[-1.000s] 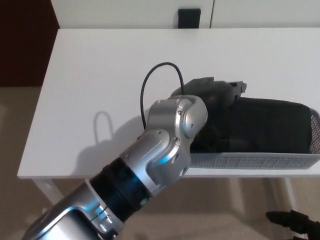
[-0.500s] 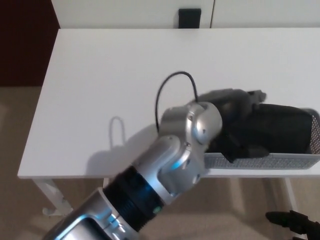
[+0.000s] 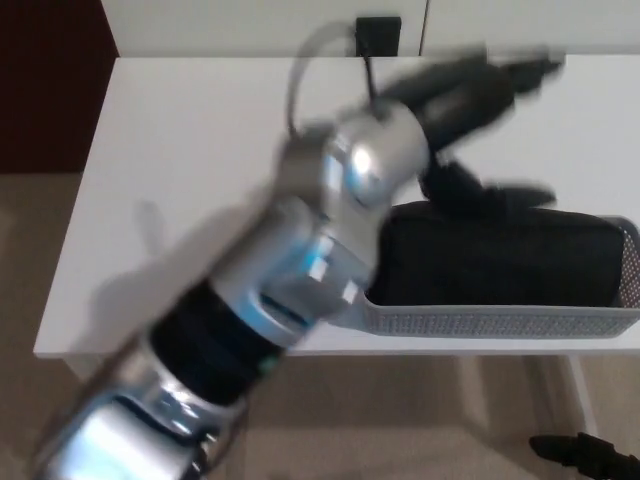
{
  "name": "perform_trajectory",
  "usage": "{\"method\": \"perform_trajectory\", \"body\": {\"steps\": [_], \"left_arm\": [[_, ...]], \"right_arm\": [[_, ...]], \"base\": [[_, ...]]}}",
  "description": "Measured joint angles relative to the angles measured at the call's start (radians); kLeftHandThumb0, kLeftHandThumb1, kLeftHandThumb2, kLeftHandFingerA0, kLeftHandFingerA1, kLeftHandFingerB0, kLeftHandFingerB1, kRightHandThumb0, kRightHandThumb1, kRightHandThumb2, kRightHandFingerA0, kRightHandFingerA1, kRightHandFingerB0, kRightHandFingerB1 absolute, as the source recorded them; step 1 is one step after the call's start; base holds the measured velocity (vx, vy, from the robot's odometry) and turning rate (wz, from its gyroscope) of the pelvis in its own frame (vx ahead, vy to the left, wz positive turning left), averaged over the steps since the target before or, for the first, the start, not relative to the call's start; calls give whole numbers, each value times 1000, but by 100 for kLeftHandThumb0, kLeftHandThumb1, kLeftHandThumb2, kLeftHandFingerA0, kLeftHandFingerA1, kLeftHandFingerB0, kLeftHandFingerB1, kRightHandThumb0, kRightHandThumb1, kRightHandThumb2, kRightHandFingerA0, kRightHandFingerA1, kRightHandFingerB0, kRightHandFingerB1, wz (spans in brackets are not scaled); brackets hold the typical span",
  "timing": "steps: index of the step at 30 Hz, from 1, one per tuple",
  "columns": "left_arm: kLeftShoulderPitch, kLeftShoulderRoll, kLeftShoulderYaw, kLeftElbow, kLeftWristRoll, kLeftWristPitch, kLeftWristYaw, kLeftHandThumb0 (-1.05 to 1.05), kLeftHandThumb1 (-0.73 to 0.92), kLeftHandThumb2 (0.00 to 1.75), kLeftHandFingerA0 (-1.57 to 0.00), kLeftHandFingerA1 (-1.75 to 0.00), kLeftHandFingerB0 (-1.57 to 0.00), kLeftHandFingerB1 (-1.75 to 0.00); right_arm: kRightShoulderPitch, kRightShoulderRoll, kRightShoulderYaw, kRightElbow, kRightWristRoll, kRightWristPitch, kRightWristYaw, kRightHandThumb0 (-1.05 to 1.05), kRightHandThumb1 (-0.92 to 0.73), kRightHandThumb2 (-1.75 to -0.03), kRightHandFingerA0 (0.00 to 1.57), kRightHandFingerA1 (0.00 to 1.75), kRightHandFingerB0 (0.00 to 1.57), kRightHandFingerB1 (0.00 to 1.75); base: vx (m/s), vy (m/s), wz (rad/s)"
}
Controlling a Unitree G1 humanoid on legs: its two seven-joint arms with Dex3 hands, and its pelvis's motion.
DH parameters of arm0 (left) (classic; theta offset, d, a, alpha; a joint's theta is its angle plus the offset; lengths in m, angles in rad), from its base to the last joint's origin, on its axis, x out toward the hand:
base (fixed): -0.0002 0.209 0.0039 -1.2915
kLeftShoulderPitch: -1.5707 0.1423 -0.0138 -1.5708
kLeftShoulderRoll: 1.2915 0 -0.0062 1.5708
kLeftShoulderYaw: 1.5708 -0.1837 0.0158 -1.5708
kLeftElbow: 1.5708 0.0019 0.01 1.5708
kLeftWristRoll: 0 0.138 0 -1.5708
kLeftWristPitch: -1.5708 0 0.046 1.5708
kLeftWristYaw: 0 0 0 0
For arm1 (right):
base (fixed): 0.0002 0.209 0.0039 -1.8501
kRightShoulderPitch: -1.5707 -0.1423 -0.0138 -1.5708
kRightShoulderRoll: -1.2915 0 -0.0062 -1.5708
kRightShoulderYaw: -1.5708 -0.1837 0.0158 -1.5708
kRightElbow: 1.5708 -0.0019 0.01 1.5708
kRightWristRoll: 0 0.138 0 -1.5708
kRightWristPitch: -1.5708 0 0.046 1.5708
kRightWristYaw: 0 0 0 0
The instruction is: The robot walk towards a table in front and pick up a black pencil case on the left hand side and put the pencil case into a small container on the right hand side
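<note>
The black pencil case lies inside the mesh container at the right end of the desk. Above it hangs the left hand, blurred, fingers spread and holding nothing. The placing step looks done; next, the arm only needs to pull clear without snagging the container.

black pencil case, lying inside grey container

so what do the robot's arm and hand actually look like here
The left arm is rounded silver metal shells with bluish glints, broken by a black band along the forearm. A thin dark cable loops off the wrist. The left hand is black with thick fingers, blurred here. A black part low at the right edge is probably the right hand.
</note>
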Motion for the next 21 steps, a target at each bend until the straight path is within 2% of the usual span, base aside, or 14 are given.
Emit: {"method": "perform_trajectory", "body": {"steps": [2, 3, 5, 6, 7, 8, 14, 16, 17, 21], "left_arm": [[-24, 43, 48, -74, -9, 0, -20, -95, 60, 97, 0, -3, 0, 0], [-36, 67, 74, -114, -15, 0, -32, -98, 57, 93, 0, 0, 0, 0], [-52, 121, 132, -205, -33, 0, -56, -91, 58, 94, 0, -4, 0, -2], [-52, 137, 151, -235, -39, 0, -63, -92, 58, 93, 0, 0, 0, -1], [-47, 162, 183, -286, -48, 1, -75, -92, 58, 93, 0, -1, 0, -1], [-38, 179, 205, -323, -55, 2, -84, -87, 55, 94, 0, -9, 0, -5], [143, 237, 346, -555, -111, 3, -129, -77, 49, 91, -1, -20, -2, -15], [239, 238, 388, -603, -132, -3, -138, -71, 44, 84, -2, -18, -8, -19], [301, 238, 411, -626, -146, -8, -142, -71, 53, 57, -1, -26, -5, -25], [511, 227, 478, -680, -190, -29, -160, -71, 49, 56, -1, -26, -5, -26]], "right_arm": [[2, 0, 1, 1, 0, 0, 0, -52, -49, -77, 61, 53, 36, 47], [4, 0, 2, 2, 0, 0, 0, -44, -57, -57, 67, 41, 42, 37], [10, 0, 3, 10, 0, -1, 0, -44, -55, -57, 66, 41, 40, 37], [13, 0, 4, 14, 0, -1, 0, -51, -48, -77, 58, 52, 34, 47], [17, 1, 4, 18, 0, -1, 0, -46, -57, -58, 66, 41, 41, 37], [20, 1, 5, 20, 0, -1, 0, -52, -48, -77, 59, 53, 35, 47], [45, 1, 7, 43, 0, -7, 0, -54, -47, -77, 59, 54, 35, 48], [51, 1, 7, 53, 0, -8, 0, -55, -49, -78, 63, 54, 36, 47], [54, 1, 7, 58, 0, -9, 0, -55, -49, -77, 64, 54, 36, 48], [59, 2, 8, 65, -1, -11, 0, -55, -49, -78, 60, 54, 35, 48]], "base": [[0, 0, 0], [0, 0, 0], [0, 0, 0], [0, 0, 0], [0, 0, 0], [0, 0, 0], [0, 0, 0], [0, 0, 0], [0, 0, 0], [0, 0, 0]]}}
